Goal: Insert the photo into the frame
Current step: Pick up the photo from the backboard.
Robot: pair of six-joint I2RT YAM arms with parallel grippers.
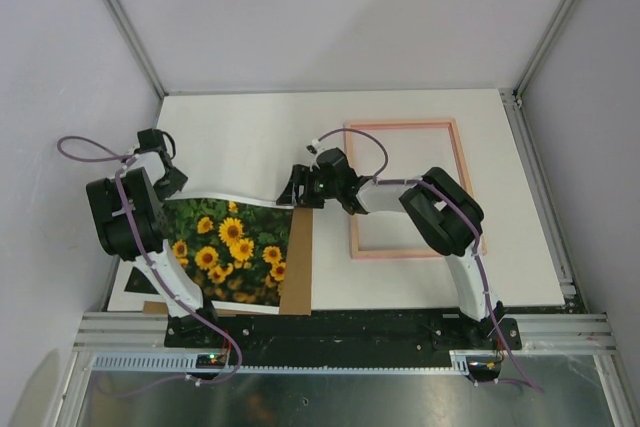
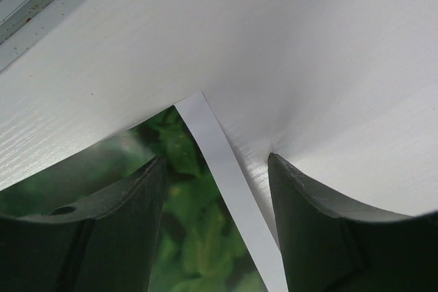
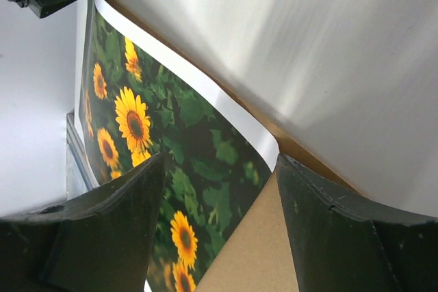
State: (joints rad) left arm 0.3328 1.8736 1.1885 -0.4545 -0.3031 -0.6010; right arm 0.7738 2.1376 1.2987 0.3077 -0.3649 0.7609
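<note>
The photo (image 1: pixel 225 247), sunflowers face up, lies at the near left on a brown backing board (image 1: pixel 298 267), and its far edge looks slightly bowed. My left gripper (image 1: pixel 172 185) is at the photo's far left corner. In the left wrist view that gripper (image 2: pixel 216 157) is open and straddles the photo's white border (image 2: pixel 226 169). My right gripper (image 1: pixel 292 187) is at the far right corner. The right wrist view shows the gripper (image 3: pixel 222 156) open, with the photo's corner (image 3: pixel 263 145) and the board (image 3: pixel 253 251) between its fingers. The pink frame (image 1: pixel 400 125) lies flat to the right, partly under the right arm.
The white tabletop (image 1: pixel 250 132) ends at a metal rail along the near edge (image 1: pixel 340 327). Enclosure walls stand close on the left and right. The right arm's elbow (image 1: pixel 440 212) hangs over the frame's opening.
</note>
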